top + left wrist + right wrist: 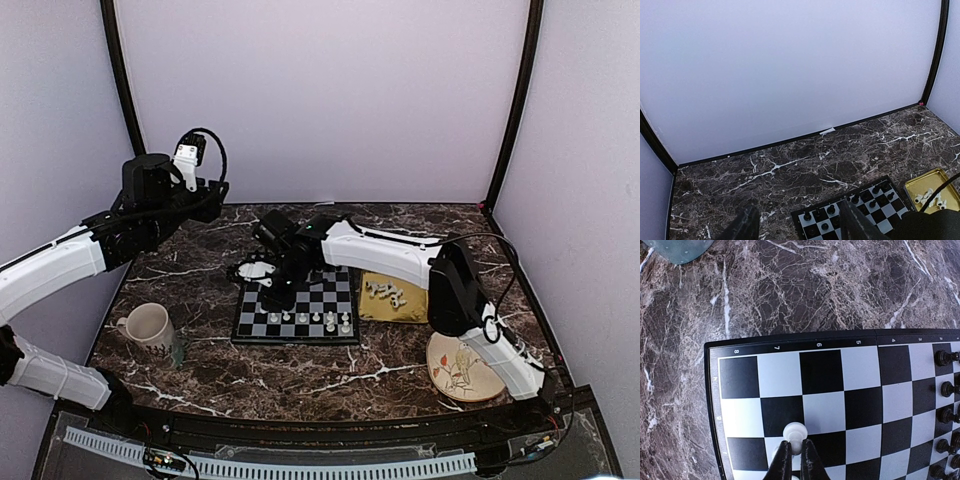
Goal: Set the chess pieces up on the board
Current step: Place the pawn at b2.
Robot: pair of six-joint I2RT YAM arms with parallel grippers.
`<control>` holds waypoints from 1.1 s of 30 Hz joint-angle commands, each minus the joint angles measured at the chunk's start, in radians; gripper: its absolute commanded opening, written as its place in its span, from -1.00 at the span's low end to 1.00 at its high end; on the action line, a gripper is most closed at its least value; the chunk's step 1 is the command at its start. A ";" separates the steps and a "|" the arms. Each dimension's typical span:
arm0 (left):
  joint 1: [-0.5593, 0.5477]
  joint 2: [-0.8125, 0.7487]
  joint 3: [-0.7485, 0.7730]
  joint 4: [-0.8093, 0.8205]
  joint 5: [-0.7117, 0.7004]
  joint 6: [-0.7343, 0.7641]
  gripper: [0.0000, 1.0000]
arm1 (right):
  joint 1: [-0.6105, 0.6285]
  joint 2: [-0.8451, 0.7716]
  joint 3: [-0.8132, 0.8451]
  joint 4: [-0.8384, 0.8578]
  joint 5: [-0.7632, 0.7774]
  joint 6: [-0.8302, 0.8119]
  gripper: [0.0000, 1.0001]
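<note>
Right wrist view shows the right gripper [796,446] pinched shut on a white pawn [794,430], its fingertips [785,460] clamping the round head. The pawn hangs low over the chessboard [860,405], its base over the meeting point of several squares, not centred on any one. Whether its base touches the board cannot be told.

From the top external view, the right arm reaches across to the left half of the board, with the gripper [280,293] over it. A row of white pieces [316,319] already stands along the near edge. Black chessmen [830,210] occupy the far side. Loose white chessmen [385,292] wait in the gold tray [375,310], just right of the board.

The left gripper [799,206] is held high at the left, fingers spread wide and empty.

The step in hand looks like setting a pawn down. Next, the pawn likely needs shifting over the middle of one square and lowering until it stands. Then the fingers should part and rise straight up, so they do not tip it or its neighbours.
</note>
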 commanded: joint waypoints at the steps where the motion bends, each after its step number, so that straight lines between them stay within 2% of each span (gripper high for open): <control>1: 0.004 -0.025 -0.015 0.028 0.012 0.008 0.14 | 0.015 0.028 0.047 0.030 -0.017 0.018 -0.85; 21: 0.004 -0.017 -0.013 0.023 0.027 0.008 0.14 | 0.032 0.064 0.051 0.024 -0.021 0.019 -0.77; 23: 0.005 -0.017 -0.013 0.023 0.028 0.008 0.14 | 0.032 0.063 0.050 0.025 -0.017 0.020 -0.69; 27: 0.005 -0.015 -0.013 0.022 0.031 0.011 0.14 | 0.033 0.061 0.050 0.029 -0.011 0.028 -0.36; 33: 0.005 -0.014 -0.013 0.022 0.029 0.011 0.14 | 0.030 0.023 0.074 0.024 -0.012 0.042 -0.23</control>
